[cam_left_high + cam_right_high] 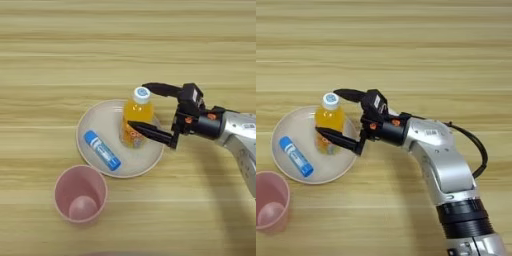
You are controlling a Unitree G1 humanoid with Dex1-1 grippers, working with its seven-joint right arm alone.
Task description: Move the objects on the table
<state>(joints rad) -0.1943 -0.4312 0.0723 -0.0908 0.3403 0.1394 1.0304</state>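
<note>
Between the spread fingers of the gripper stands the bottle on the plate, not clamped yet I think, so closing should come next.

setting: a robot test bench rather than a lived-in room. the views show only a light wooden counter with plank-like grain, filling the frame; no walls or furniture are visible. a beige plate serves as landmark. on the plate stand an orange-drink bottle and a blue-and-white tube; just in front of the plate, to its left, stands a pink cup. to the right of the plate, a silver robot arm with an exposed black cable reaches in. household props plus this arm indicate a manipulation lab.
</note>
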